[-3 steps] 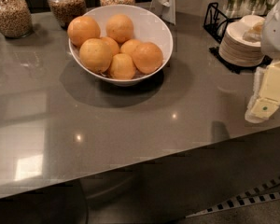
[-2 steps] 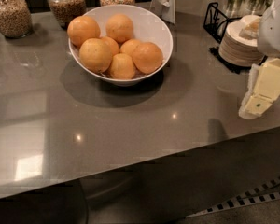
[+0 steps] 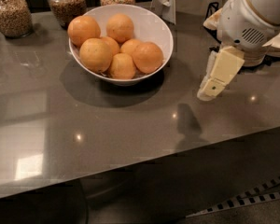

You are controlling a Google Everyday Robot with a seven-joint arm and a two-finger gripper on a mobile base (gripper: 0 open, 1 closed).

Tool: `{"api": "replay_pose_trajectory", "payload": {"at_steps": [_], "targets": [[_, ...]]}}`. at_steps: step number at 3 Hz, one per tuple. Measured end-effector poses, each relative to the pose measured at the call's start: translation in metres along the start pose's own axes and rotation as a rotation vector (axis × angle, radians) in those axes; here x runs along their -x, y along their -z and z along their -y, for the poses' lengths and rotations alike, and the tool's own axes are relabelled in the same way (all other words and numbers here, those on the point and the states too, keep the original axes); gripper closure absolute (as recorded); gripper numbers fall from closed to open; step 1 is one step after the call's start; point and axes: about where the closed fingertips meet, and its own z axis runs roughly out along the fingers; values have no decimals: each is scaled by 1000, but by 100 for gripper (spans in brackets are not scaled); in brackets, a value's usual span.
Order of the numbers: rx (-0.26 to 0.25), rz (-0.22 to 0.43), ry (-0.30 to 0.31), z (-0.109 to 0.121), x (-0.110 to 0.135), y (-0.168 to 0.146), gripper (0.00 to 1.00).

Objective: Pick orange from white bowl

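Noting cream plastic gripper (image 3: 206, 94), empty, aperture indiscernible, right of wide glossy white bowl (image 3: 155, 23): avoid clipping rim, dislodging round smooth-skinned orange (image 3: 148, 57).

**Orange fruit, white bowl, grey counter**

The white bowl (image 3: 159, 28) is glossy and plain. The orange (image 3: 148, 57) at its right is deep orange, and a smaller fruit (image 3: 122, 66) is yellower. The counter (image 3: 107, 125) is speckled grey-brown. The cream-yellow gripper (image 3: 206, 93), under a white arm (image 3: 252, 13), hangs right of the bowl. The jars (image 3: 9, 14) hold brown grain. A black-and-white striped strip (image 3: 252, 200) crosses the dark floor.
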Motion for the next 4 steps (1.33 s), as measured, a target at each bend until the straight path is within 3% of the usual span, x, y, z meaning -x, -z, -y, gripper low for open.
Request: {"api": "replay_pose_trajectory", "payload": {"at_steps": [1, 2, 4], "targets": [[-36, 37, -4, 19, 33, -18, 0], [-93, 67, 30, 48, 67, -32, 0], [-131, 90, 10, 60, 75, -50, 0]]}}
